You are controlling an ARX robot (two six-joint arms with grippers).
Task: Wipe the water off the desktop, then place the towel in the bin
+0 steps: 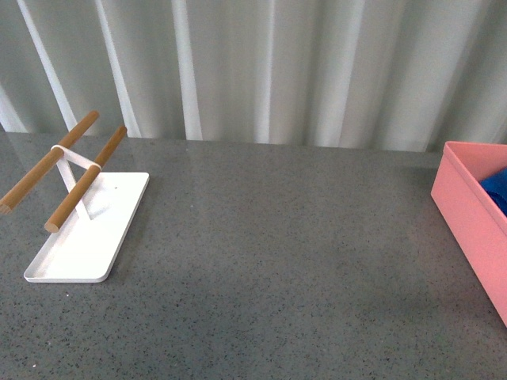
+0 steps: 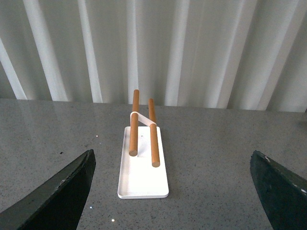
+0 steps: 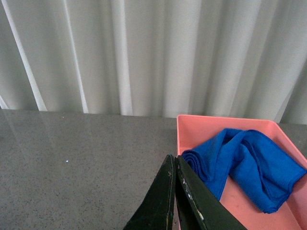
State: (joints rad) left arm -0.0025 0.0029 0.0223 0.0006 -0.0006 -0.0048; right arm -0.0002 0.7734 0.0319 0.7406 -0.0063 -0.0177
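The blue towel [image 3: 244,163] lies crumpled inside the salmon-pink bin [image 3: 216,125]; in the front view only a corner of the towel [image 1: 497,188] shows above the bin's wall [image 1: 467,214] at the right edge. My right gripper [image 3: 173,160] is shut with nothing between its fingers, held above the bin's near-left corner and apart from the towel. My left gripper [image 2: 172,163] is open and empty, its dark fingers [image 2: 62,191] spread wide over the speckled grey desktop [image 1: 277,253]. Neither arm shows in the front view. I see no water on the desktop.
A flat white tray [image 1: 87,233] with two wooden rods [image 1: 83,178] on a white stand sits at the left of the desktop; the left wrist view shows the tray [image 2: 143,177] ahead of the open fingers. Pleated white curtains [image 1: 261,63] close off the back.
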